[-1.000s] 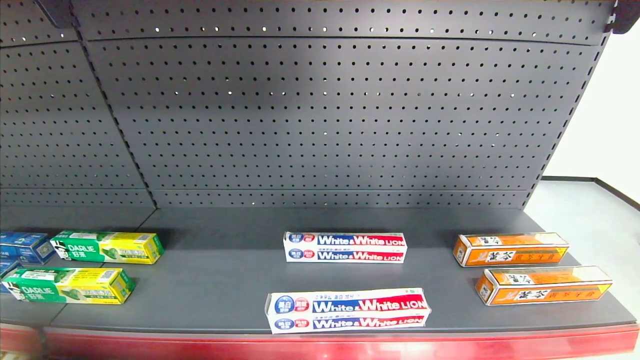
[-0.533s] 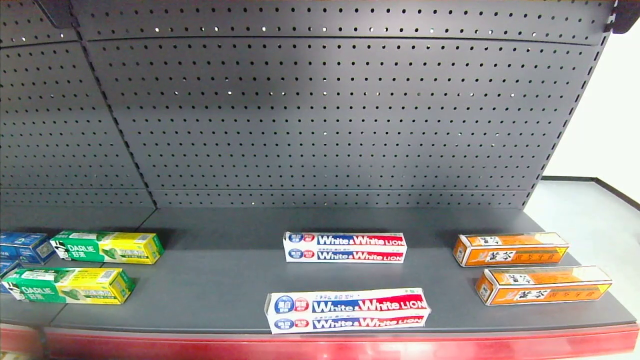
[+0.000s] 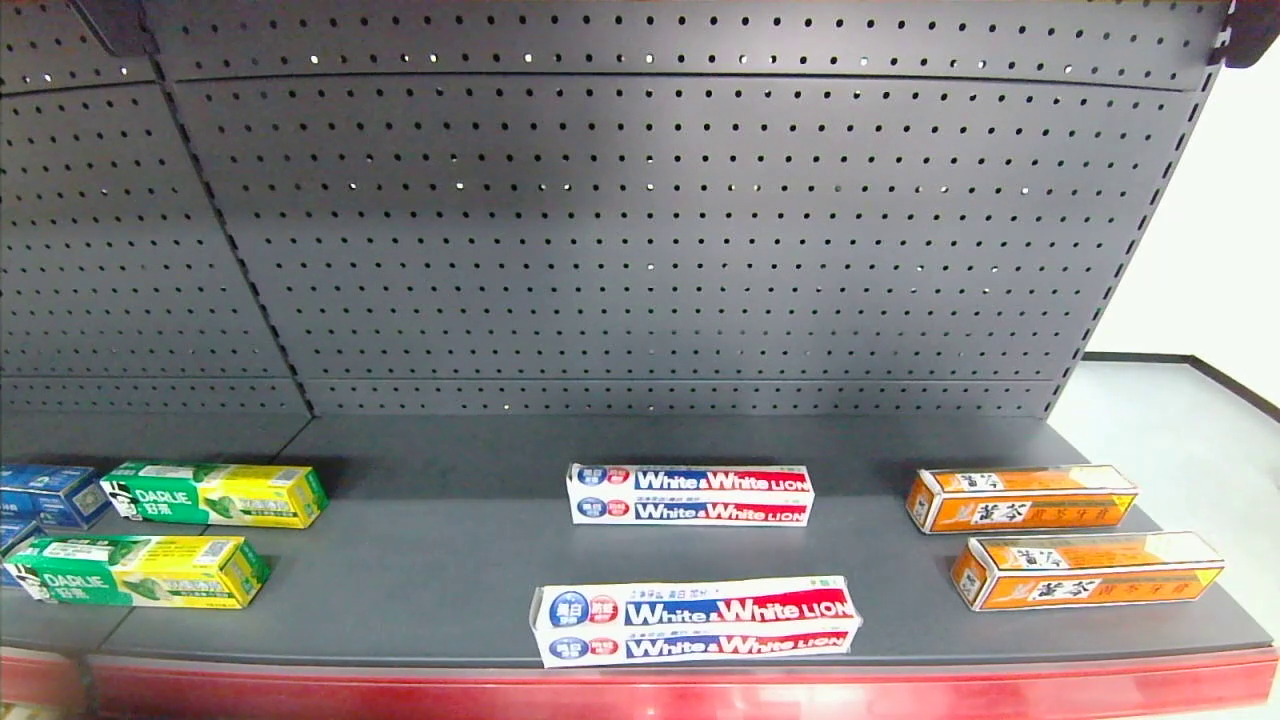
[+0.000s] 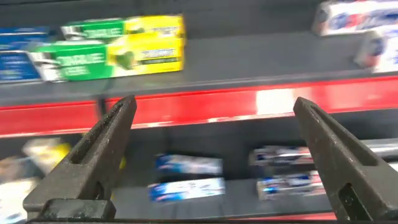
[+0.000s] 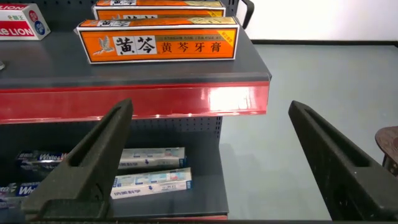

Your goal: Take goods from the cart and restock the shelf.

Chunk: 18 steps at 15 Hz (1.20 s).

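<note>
On the dark grey shelf (image 3: 430,560) lie two white, red and blue toothpaste boxes (image 3: 690,494) (image 3: 695,620) in the middle. Two orange boxes (image 3: 1020,498) (image 3: 1085,570) lie at the right, two green-yellow boxes (image 3: 215,494) (image 3: 135,571) at the left. My left gripper (image 4: 214,102) is open and holds nothing, in front of the shelf's red edge strip (image 4: 249,102) below the green-yellow boxes (image 4: 112,59). My right gripper (image 5: 210,104) is open with nothing in it, level with the red strip (image 5: 186,99) below the front orange box (image 5: 158,40).
Blue boxes (image 3: 50,492) sit at the shelf's far left. A perforated back panel (image 3: 640,250) rises behind the goods. A lower shelf holds more toothpaste boxes (image 4: 186,190) (image 5: 152,182). Open grey floor (image 5: 311,74) lies past the shelf's right end.
</note>
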Motion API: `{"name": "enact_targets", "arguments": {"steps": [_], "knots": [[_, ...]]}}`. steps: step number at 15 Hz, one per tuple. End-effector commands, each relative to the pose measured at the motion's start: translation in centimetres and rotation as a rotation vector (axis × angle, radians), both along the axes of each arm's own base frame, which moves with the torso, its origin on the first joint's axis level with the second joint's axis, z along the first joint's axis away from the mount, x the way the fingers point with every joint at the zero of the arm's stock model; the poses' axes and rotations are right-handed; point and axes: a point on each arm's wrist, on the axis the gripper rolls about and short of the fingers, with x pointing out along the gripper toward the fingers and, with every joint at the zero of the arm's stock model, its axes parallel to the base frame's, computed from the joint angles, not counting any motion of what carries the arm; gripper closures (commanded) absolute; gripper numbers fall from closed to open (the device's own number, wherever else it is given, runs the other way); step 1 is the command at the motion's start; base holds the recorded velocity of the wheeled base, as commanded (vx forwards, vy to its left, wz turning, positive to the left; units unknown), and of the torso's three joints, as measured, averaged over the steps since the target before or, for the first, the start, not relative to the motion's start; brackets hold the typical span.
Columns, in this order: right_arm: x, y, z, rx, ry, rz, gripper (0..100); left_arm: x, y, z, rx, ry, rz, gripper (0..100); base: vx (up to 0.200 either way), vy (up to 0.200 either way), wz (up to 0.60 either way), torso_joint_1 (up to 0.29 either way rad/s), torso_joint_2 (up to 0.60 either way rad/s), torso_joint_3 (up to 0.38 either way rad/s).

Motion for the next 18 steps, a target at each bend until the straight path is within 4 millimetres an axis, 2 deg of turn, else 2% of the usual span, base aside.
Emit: {"name": "enact_targets", "arguments": {"steps": [1, 3, 4, 5, 6, 7, 8, 10, 12, 18], "knots": [[0.01, 0.0, 0.01, 0.0, 0.001, 0.0, 0, -0.07, 0.18, 0.04, -0.158, 0.011, 0.063, 0, 0.0, 0.0, 0.0, 0.0, 0.0, 0.0], [0.01, 0.0, 0.01, 0.0, 0.001, 0.0, 0, -0.1, 0.29, 0.2, -0.108, 0.004, 0.129, 0, 0.0, 0.0, 0.0, 0.0, 0.0, 0.0], [0.02, 0.0, -0.03, 0.0, 0.003, 0.0, 0, -0.16, 0.46, 0.14, 0.043, -0.001, 0.199, 0, 0.0, 0.0, 0.0, 0.0, 0.0, 0.0], [0.01, 0.0, 0.01, 0.0, 0.001, 0.0, 0, -0.16, 0.45, 0.11, 0.113, -0.001, 0.195, 0, 0.0, 0.0, 0.0, 0.0, 0.0, 0.0], [0.01, 0.0, 0.0, 0.0, 0.003, 0.0, 0, -0.11, 0.26, 0.07, 0.172, -0.011, 0.111, 0, 0.0, 0.0, 0.0, 0.0, 0.0, 0.0], [0.01, 0.0, 0.0, 0.0, 0.003, 0.0, 0, 0.07, -0.1, -0.57, 0.197, -0.006, -0.052, 0, 0.0, 0.0, 0.0, 0.0, 0.0, 0.0], [0.01, 0.0, 0.01, 0.0, 0.001, 0.0, 0, 0.05, -0.2, -0.57, 0.205, -0.011, -0.097, 0, 0.0, 0.0, 0.0, 0.0, 0.0, 0.0], [0.02, 0.0, -0.03, 0.0, 0.003, 0.0, 0, 0.07, -0.06, -0.6, 0.188, 0.0, -0.032, 0, 0.0, 0.0, 0.0, 0.0, 0.0, 0.0], [0.01, 0.0, 0.01, 0.0, 0.001, 0.0, 0, 0.09, 0.23, -0.59, 0.049, 0.014, 0.099, 0, 0.0, 0.0, 0.0, 0.0, 0.0, 0.0], [0.01, 0.0, 0.01, 0.0, 0.001, 0.0, 0, 0.09, 0.21, -0.6, 0.119, 0.013, 0.093, 0, 0.0, 0.0, 0.0, 0.0, 0.0, 0.0]]}}
